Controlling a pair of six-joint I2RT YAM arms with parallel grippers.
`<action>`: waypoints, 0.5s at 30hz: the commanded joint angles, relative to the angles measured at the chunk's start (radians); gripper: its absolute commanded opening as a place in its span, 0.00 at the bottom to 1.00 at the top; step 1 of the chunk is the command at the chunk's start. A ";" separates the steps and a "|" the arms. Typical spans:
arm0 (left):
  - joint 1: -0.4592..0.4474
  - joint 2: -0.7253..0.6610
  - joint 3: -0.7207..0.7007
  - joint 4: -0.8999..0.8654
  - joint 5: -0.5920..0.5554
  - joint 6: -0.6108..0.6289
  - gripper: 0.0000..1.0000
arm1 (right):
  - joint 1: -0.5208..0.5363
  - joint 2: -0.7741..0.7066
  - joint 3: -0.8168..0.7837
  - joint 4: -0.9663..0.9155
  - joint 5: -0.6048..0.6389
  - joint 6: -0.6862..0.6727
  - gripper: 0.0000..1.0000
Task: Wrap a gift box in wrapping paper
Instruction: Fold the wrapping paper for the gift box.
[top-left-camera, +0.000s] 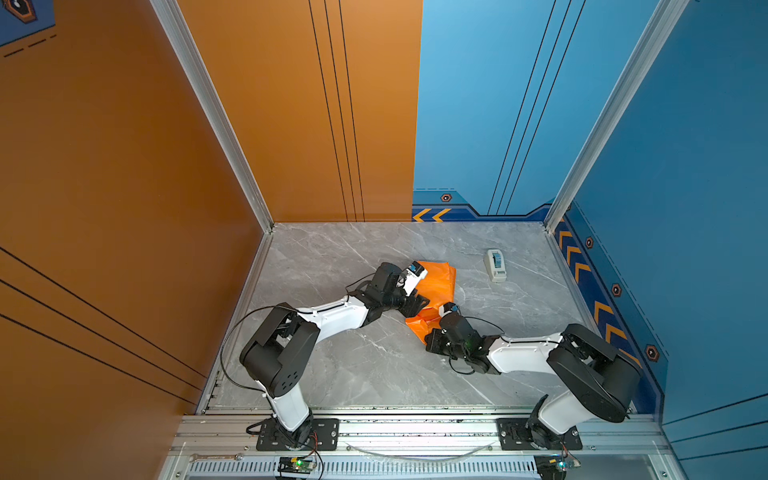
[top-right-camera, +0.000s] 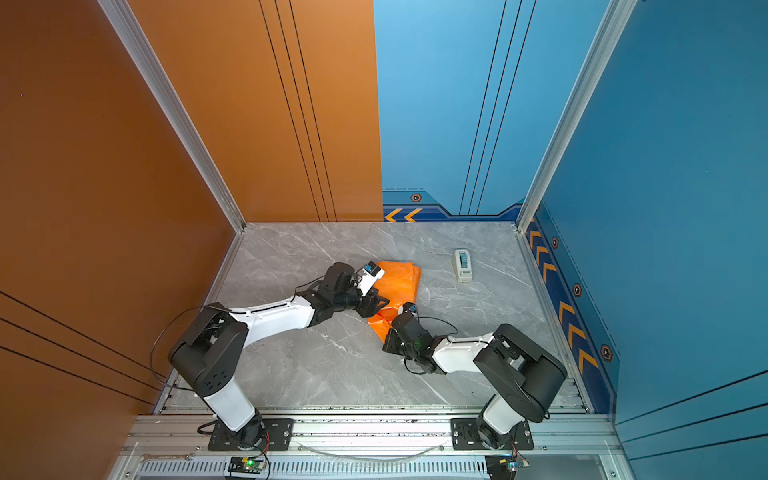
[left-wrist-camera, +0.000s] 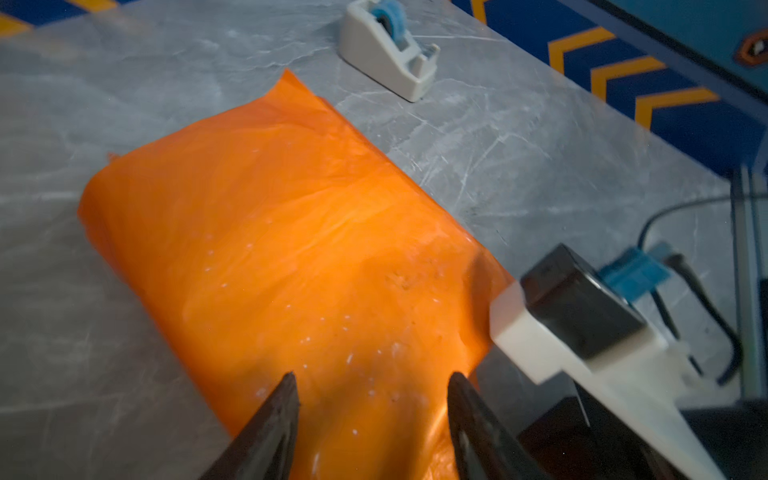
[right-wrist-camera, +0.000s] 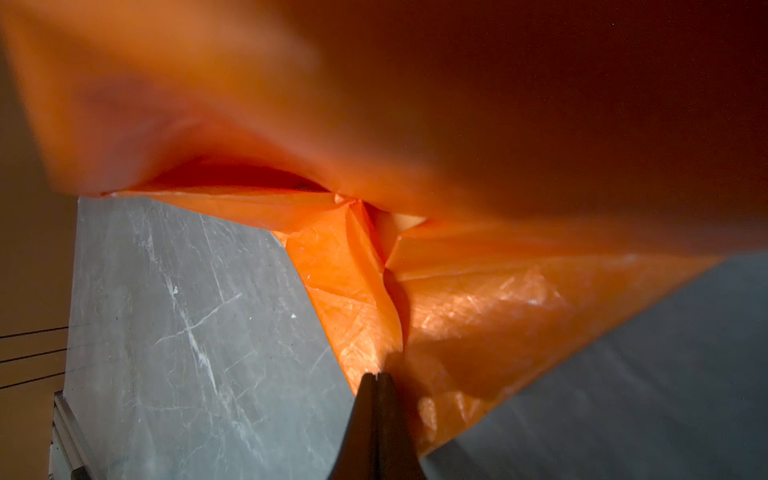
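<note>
Left wrist: left fingers apart, empty, above wrapping paper; right fingers pinch its edge fold.

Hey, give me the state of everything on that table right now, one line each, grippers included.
wrapping paper: folded into a bundle, orange face out, lying on the table.
gift box: not visible; cannot tell whether it is inside the paper.
tape dispenser: upright, apart from the paper, untouched.
left gripper: open, over the paper, holding nothing.
right gripper: shut, seemingly pinching a fold at the paper's end nearest the robot.
</note>
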 joint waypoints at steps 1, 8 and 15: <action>0.007 0.011 0.032 -0.033 0.042 0.211 0.62 | -0.023 -0.009 -0.024 -0.160 -0.003 -0.048 0.00; 0.020 0.091 0.183 -0.125 -0.022 0.306 0.65 | -0.037 -0.038 -0.033 -0.174 0.001 -0.065 0.00; 0.007 0.237 0.393 -0.218 -0.104 0.169 0.58 | -0.034 -0.047 -0.038 -0.171 0.022 -0.059 0.01</action>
